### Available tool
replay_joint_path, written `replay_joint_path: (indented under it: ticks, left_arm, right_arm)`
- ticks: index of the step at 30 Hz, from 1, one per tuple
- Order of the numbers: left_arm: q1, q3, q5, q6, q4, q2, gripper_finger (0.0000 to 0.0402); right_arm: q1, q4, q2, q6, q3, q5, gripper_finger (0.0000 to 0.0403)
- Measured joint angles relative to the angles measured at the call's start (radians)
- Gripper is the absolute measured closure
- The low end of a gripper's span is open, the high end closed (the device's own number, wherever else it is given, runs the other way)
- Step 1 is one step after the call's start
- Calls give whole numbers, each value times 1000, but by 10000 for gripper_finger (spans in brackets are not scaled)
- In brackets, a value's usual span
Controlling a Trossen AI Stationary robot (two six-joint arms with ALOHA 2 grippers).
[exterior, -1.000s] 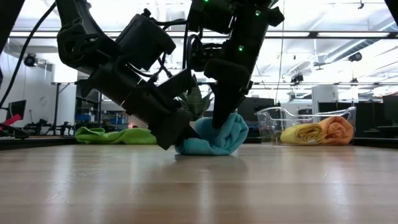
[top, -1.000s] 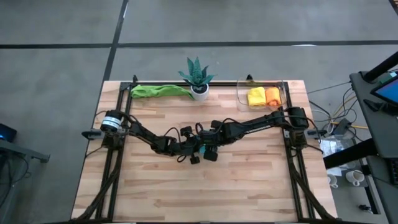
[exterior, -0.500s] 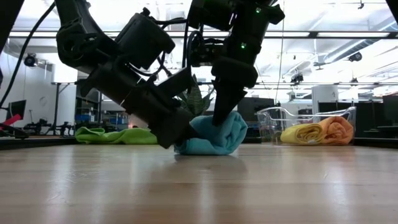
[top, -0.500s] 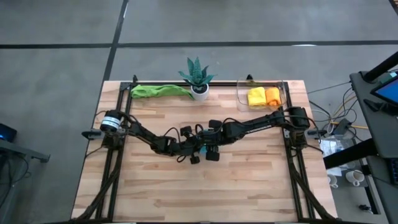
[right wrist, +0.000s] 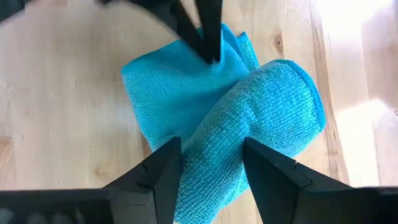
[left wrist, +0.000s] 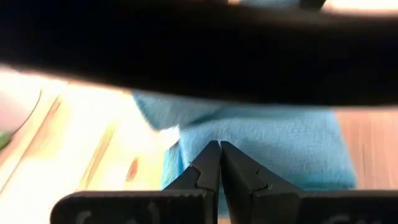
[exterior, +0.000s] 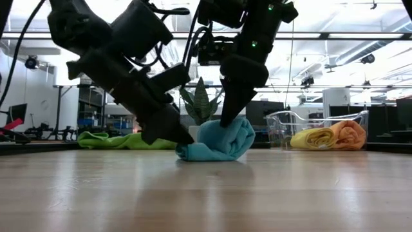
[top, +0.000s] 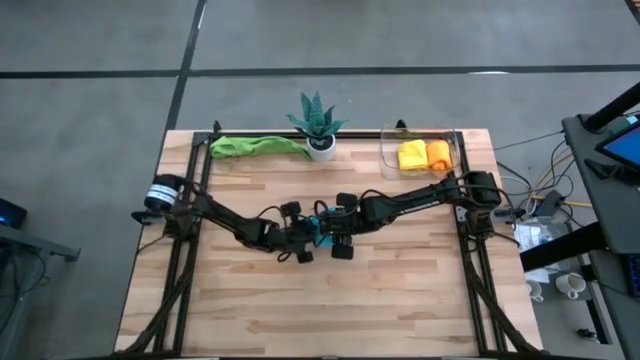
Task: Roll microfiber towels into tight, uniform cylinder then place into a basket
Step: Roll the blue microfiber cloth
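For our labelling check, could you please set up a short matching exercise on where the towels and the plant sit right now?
Things:
1. blue towel
2. green towel
3. yellow and orange towels
4. potted plant

Places:
A. inside the clear basket
B. lying loose at the table's far left edge
C. mid-table, between the two claws
D. standing at the far edge, between green towel and basket

Pairs: 1-C, 2-B, 3-A, 4-D

A pale butcher-block wooden table (top: 400,300) stands on a grey concrete floor (top: 100,60) crossed by dark seam lines, with a dark desk (top: 610,160) just off one side, while beyond it lies a large open workshop under a white ceiling hung with bright strip lights (exterior: 335,13).
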State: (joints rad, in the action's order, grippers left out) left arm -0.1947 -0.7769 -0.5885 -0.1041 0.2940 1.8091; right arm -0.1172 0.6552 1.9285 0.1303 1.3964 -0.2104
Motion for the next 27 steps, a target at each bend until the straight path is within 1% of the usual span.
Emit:
replay_joint_path:
  ticks: [4,8,12,15,20,24,27]
  left_arm:
    - [-3,0,-28,-43,-58,-19,402]
    - [-3,-2,-35,-44,-35,-8,402]
    - [-3,-3,-55,-45,-34,16,402]
    - [-3,-3,-67,-43,-35,19,402]
    - [-13,0,-129,-13,-52,-12,402]
    - [-34,1,-194,12,-50,-45,402]
    - [-44,2,-240,34,-44,-58,402]
  right_arm:
    - [1,-5,1,0,-1,0,239]
    - [1,-37,1,-14,-2,7,239]
    - [2,-80,4,-29,-15,45,239]
    - [3,-106,5,-34,-25,54,239]
    - [5,-169,4,-34,-53,61,239]
    - [5,-245,3,-45,-90,103,239]
    - [6,-274,3,-53,-103,112,239]
